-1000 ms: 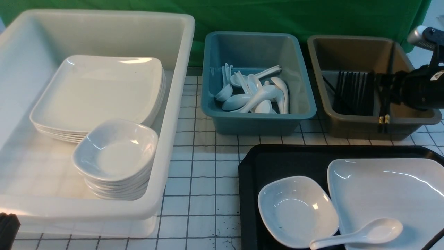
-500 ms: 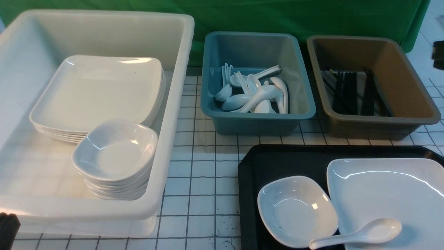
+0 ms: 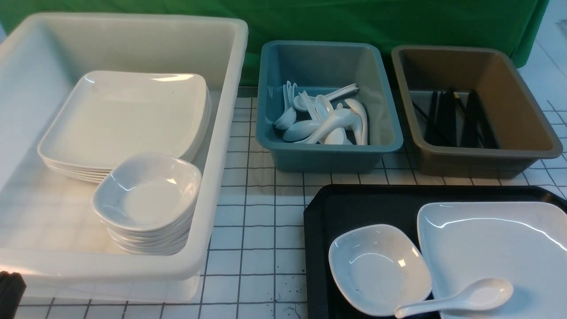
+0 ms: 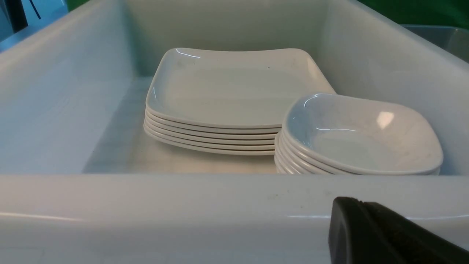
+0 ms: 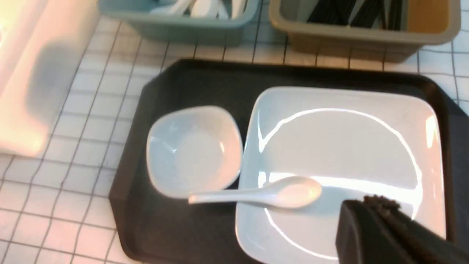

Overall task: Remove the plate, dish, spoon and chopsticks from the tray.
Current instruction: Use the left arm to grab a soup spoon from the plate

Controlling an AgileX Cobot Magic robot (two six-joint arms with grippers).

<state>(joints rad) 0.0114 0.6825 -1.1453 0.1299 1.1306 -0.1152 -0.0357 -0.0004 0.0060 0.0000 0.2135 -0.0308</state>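
Over the black tray (image 3: 354, 208), the right fingers (image 5: 370, 227) are pressed together, empty.
The plate (image 3: 496, 248) and the dish (image 3: 378, 268) sit side by side on the tray, the spoon (image 3: 460, 299) lying across both; chopsticks (image 3: 447, 119) lie in the brown bin (image 3: 509, 106). The left fingers (image 4: 359, 227), also closed and empty, hang beside the white tub (image 4: 183, 198).

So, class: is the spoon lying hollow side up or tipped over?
Hollow side up: the spoon shows its open hollow, that end resting on the plate, handle reaching over the dish's edge.
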